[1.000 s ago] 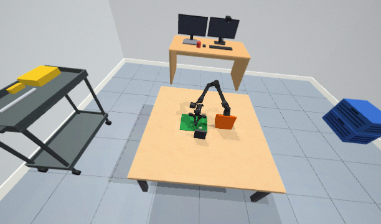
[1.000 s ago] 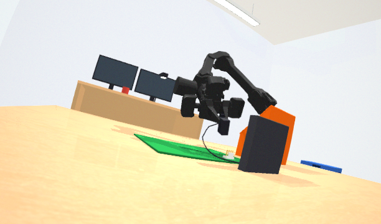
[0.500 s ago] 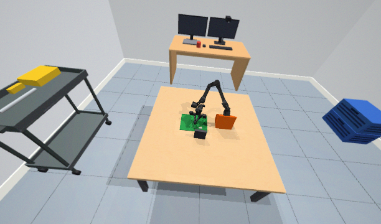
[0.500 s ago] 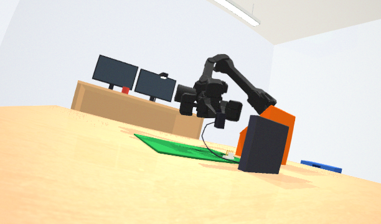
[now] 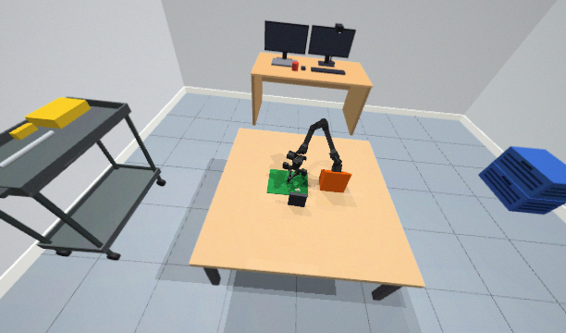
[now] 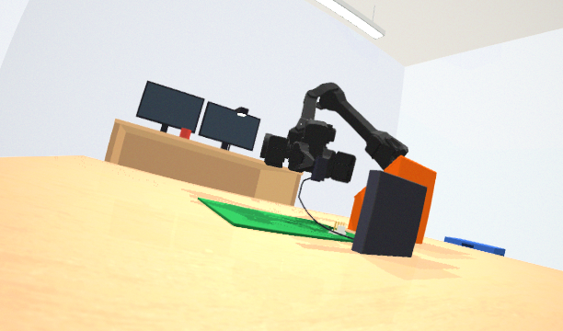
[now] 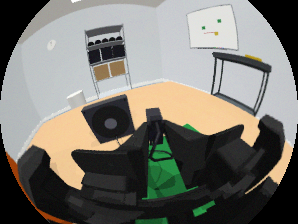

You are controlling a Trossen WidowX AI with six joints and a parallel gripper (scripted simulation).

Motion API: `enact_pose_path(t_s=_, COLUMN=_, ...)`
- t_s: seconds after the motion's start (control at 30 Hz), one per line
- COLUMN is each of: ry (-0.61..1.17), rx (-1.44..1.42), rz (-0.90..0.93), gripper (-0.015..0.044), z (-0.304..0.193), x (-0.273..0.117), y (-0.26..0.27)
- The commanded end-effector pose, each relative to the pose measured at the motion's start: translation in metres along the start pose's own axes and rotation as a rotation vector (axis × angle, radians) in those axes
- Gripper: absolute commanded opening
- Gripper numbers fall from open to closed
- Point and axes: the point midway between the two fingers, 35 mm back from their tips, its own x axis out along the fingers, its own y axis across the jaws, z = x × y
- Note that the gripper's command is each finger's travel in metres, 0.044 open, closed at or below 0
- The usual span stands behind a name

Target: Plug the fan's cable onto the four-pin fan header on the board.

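Holding plug [image 6: 319, 169] above board [image 6: 272, 221]

We see the black arm [image 6: 355, 119] rise from its base, bend sharply at the elbow, and reach down. Its gripper [image 6: 319, 174] hangs in the air, clamped on the plug [image 6: 319, 171].

The arm [image 6: 355, 121] is matte black throughout, built of slim boxy links joined by rounded, chunkier joint housings. It rises from an orange block-shaped base [image 6: 407, 184]. Near the wrist sit several stubby black cylinders [image 6: 343, 166] like motor casings, clustered around a squarish body. In the wrist view the fingers appear as dark, tapering black blades with flat faces, flanked by broad black housing shapes. No markings, screws or labels can be made out
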Motion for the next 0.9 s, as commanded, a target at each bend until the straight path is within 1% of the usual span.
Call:
enact_pose_path(t_s=0.0, ry=-0.019, rx=-0.015, rz=-0.013, gripper=0.0, z=0.0022, x=-0.0027, y=-0.0007)
enact_pose_path(t_s=0.87, ry=-0.006, rx=-0.007, rz=-0.001, gripper=0.0, z=0.0087, x=-0.0017, y=0.0)
